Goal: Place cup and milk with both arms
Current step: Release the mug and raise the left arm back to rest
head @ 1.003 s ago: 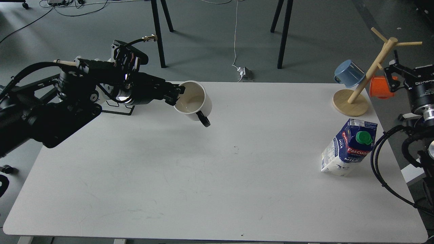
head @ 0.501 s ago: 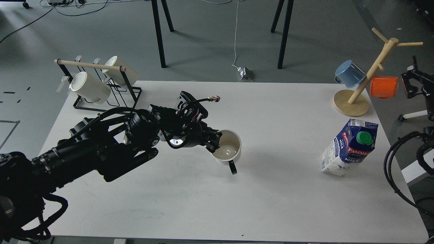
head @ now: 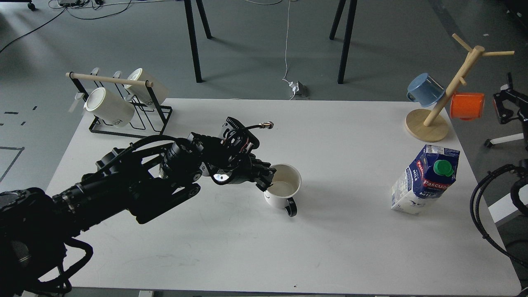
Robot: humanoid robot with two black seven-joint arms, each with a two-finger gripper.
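The left gripper [head: 267, 176] is letting go of the left rim of the cup [head: 284, 189], one finger inside and one outside, near the middle of the white bench [head: 231, 247]. The cup stands upright, seemingly with its base on the surface, white outside, cream inside, its dark handle pointing toward the near edge. The bench top is matte white with faint scuffs, set on a grey floor with black stand legs and cables beyond the far edge. The milk [head: 425, 179], a blue-and-white carton with a green cap, stands near the right edge, well apart from the cup. At the far left corner is a wire rack [head: 123, 103] of white mugs; at the far right corner a wooden mug tree [head: 449, 88]. The right gripper [head: 504, 105] hangs off the right edge; whether it is open cannot be told.
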